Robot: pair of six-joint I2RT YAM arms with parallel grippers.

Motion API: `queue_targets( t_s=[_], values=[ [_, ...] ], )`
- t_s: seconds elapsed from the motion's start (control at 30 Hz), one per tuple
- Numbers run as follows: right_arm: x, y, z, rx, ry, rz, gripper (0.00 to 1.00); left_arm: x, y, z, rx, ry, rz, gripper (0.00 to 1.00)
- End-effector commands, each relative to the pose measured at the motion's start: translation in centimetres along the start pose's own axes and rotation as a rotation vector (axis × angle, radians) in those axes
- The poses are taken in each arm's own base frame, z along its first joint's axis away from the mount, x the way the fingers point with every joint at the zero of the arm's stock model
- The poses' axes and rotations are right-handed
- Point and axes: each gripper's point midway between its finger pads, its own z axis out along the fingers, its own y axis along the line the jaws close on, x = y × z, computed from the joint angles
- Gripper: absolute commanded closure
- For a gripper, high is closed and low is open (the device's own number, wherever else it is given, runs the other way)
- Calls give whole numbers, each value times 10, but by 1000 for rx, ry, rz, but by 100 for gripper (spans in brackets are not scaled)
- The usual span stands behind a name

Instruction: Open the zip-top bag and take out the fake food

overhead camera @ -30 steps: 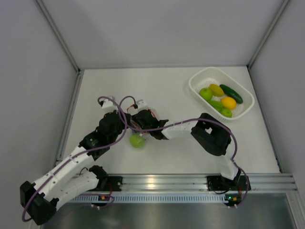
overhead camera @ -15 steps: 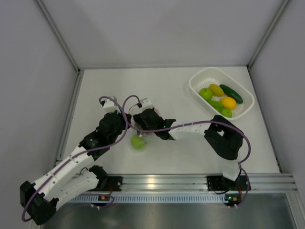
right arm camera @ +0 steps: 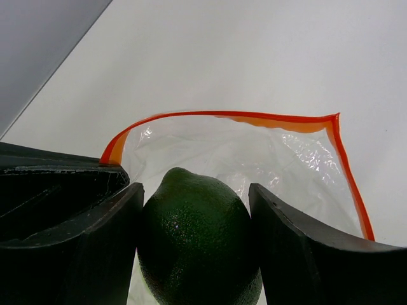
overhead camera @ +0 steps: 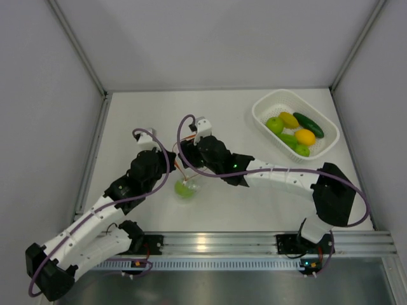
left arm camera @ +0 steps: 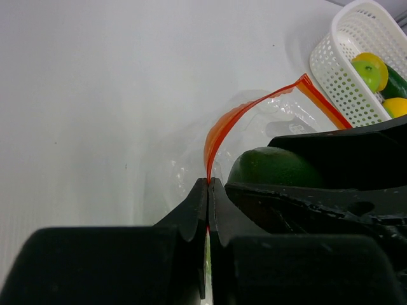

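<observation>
The zip-top bag [overhead camera: 191, 184] lies mid-table, clear with an orange-red zip strip [right arm camera: 222, 115], its mouth open. My left gripper [left arm camera: 208, 181] is shut on the zip strip at one corner; it sits left of the bag in the top view [overhead camera: 169, 176]. My right gripper [right arm camera: 194, 190] reaches into the bag mouth, and its fingers [right arm camera: 286, 254] press both sides of a dark-green round fruit [right arm camera: 194, 248]. That fruit also shows in the left wrist view [left arm camera: 270, 168]. Several other fake fruits [overhead camera: 289, 130] lie in the basket.
A white perforated oval basket [overhead camera: 264, 105] stands at the back right; it also shows in the left wrist view [left arm camera: 343, 70]. Grey walls close the table on the left, back and right. The right arm's elbow [overhead camera: 332, 197] sits near the front right.
The right arm has stretched out, its elbow swinging to the right and its wrist shifting back. A light-green fruit and the bag stay about in place. The left arm has hardly moved.
</observation>
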Motion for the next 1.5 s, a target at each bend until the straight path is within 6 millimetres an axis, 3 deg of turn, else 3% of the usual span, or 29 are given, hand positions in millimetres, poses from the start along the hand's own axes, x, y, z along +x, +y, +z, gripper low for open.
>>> queue_targets(
  t_s=[0.0,0.33,0.47,0.57,0.7,0.77,0.8,0.9,1.0,1.2,1.3,1.47],
  values=[
    [-26,8,-21,-25,-62,1,52,-26,-14,-6,50,-64,-17,100],
    [-85,37,-67,-192,-165,69,52,-22,-14,-6,54,-53,-25,100],
    [-106,30,-87,-191,-206,58,52,-21,-14,-6,55,-52,-21,100],
    [-121,11,-102,-115,-251,25,52,-24,-15,-8,60,-59,-23,100],
    [-122,-30,-114,10,-239,9,52,-27,-15,-11,65,-71,-23,100],
    [-129,-63,-121,80,-255,25,52,-28,-17,-13,77,-72,-25,100],
    [-128,-89,-121,137,-245,34,52,-28,-17,-13,79,-70,-23,100],
    [-125,-134,-126,243,-223,46,51,-29,-21,-14,96,-64,-28,100],
    [-115,-207,-135,433,-189,80,51,-30,-24,-14,105,-64,-34,100],
    [-78,-311,-161,694,-84,150,49,-30,-36,-16,156,-39,-46,100],
    [-60,-350,-173,796,-45,191,49,-29,-40,-16,173,-25,-50,100],
    [-36,-394,-172,896,24,234,49,-29,-48,-20,210,-13,-67,100]
  ],
)
